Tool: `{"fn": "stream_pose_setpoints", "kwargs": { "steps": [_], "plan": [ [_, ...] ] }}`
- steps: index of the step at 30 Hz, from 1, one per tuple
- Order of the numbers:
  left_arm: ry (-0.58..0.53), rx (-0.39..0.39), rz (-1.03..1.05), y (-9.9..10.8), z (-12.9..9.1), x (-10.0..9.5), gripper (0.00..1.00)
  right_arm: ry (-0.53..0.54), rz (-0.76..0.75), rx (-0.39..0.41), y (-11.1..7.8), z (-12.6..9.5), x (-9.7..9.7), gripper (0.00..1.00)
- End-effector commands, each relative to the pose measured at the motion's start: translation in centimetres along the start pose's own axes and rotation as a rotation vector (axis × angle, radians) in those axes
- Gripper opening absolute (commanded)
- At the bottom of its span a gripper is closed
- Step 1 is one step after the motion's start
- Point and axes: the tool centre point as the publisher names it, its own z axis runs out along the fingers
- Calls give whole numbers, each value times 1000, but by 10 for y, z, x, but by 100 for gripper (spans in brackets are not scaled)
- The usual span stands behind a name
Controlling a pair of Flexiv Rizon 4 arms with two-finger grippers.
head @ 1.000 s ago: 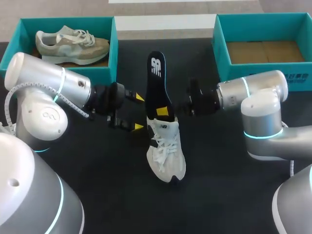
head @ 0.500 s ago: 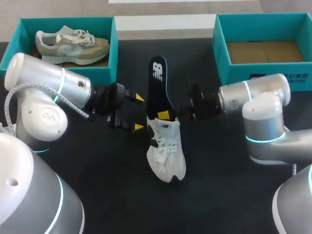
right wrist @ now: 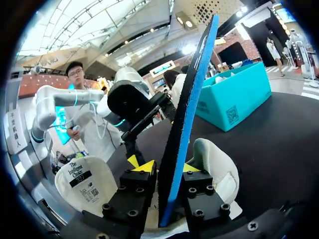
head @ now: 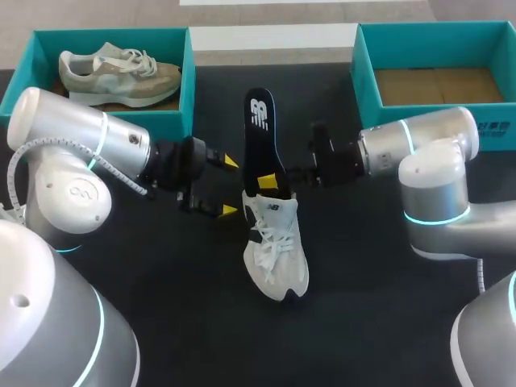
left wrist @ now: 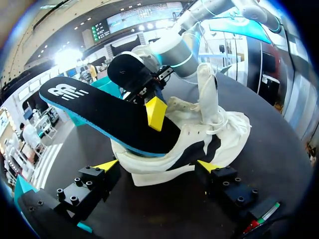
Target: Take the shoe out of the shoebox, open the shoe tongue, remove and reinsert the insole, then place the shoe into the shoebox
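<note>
Right jaws on insole (head: pixel 260 129), lower end hidden in shoe (head: pixel 278 258)

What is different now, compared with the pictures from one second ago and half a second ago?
The right gripper, shut on the insole throughout, dipped toward the white shoe half a second ago and has since risen back, lifting the insole slightly. The left gripper stayed open beside the white shoe, which barely moved.

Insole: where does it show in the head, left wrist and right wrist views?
Head view: insole mid-table, sticking out of the white shoe's heel.
Left wrist view: insole ahead of the left gripper, slanting out of the shoe.
Right wrist view: insole edge-on between the right gripper's fingers.
Shared landmark: the white shoe.
</note>
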Motion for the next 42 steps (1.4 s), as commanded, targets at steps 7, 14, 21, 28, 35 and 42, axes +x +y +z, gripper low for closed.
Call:
{"fn": "stream_pose_setpoints", "kwargs": {
  "steps": [7,14,21,28,35,42],
  "plan": [
    [2,-4,-1,-1,0,0,100,6,-30,44,19,-4,-9,17],
    [2,-4,-1,-1,0,0,100,15,41,81,-1,-3,-8,0],
    [2,-4,-1,-1,0,0,100,16,135,85,-29,-2,10,0],
    [2,-4,-1,-1,0,0,100,25,203,93,-49,1,27,0],
    [2,-4,-1,-1,0,0,100,9,173,101,-39,-3,24,2],
    [2,-4,-1,-1,0,0,100,9,104,119,-16,-6,14,31]
  ]
}}
